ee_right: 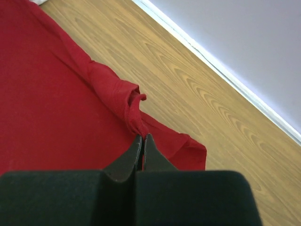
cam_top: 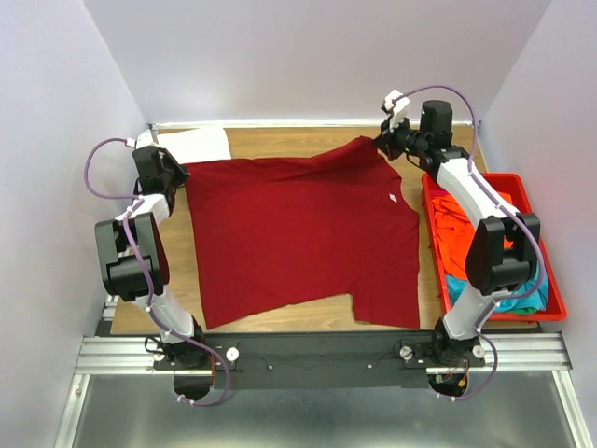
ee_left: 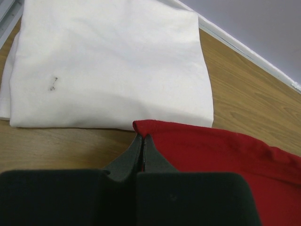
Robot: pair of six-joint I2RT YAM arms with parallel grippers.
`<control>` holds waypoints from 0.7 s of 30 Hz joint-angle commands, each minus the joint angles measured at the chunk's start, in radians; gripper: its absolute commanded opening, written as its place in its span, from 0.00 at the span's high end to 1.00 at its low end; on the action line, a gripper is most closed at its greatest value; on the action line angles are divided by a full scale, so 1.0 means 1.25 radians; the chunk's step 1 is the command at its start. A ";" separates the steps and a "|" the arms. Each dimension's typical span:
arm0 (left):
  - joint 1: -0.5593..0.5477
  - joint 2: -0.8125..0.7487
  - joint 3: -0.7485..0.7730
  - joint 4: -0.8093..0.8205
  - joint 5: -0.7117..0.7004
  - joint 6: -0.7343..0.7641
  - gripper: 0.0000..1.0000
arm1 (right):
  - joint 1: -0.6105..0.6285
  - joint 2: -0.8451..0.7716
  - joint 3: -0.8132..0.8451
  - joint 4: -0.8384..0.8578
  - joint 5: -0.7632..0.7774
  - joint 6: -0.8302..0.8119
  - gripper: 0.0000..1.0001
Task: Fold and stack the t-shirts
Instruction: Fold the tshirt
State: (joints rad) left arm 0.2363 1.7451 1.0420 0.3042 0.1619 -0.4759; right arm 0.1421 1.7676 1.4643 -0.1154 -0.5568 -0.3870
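Because both pairs of jaws are pinched together on only a thin nip of cloth, we judge slipping to be the first risk. The left gripper (ee_left: pixel 142 137) is clamped on the very corner of the dark red t-shirt (cam_top: pixel 298 233) at its far left edge, and the right gripper (ee_right: pixel 142 136) is clamped on a small bunched fold at the far right corner, by the sleeve. If we lift or drag briskly, either nip may pull free and the shirt would drop askew. The right-hand hold gathers wrinkled cloth rather than a flat edge, so a fold carried from it may come out crooked or trap a crease. The shirt lies spread over the middle of the table (cam_top: pixel 280 140), collar towards the right. Its near edge runs slanted and the near sleeve juts out, so edges may not meet when folded. Just beyond the left gripper lies the folded white t-shirt (ee_left: pixel 108 61), lower than the raised red corner, and a sweep of that arm could knock it out of square. On the right, the red bin (cam_top: pixel 508 319), holding an orange t-shirt (cam_top: pixel 455 238) and a teal t-shirt (cam_top: pixel 519 301), sits just beside the shirt. The right arm reaches over the bin, and a low swing might catch its rim.
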 commanded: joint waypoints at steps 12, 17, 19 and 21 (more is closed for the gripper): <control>0.012 -0.072 -0.086 -0.011 -0.013 0.005 1.00 | -0.001 -0.141 -0.143 0.022 -0.022 0.002 0.99; 0.012 -0.092 -0.112 -0.024 -0.028 0.000 1.00 | 0.000 -0.175 -0.183 0.024 -0.018 0.003 0.99; 0.012 -0.100 -0.117 -0.029 -0.031 -0.001 1.00 | -0.001 -0.188 -0.202 0.025 -0.020 0.004 0.99; 0.011 -0.105 -0.124 -0.036 -0.035 -0.003 1.00 | 0.000 -0.195 -0.212 0.025 -0.020 0.005 0.99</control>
State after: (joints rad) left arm 0.2420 1.6543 0.9062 0.2874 0.1551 -0.4770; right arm 0.1421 1.5658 1.2278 -0.1051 -0.5644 -0.3855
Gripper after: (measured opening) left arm 0.008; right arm 0.012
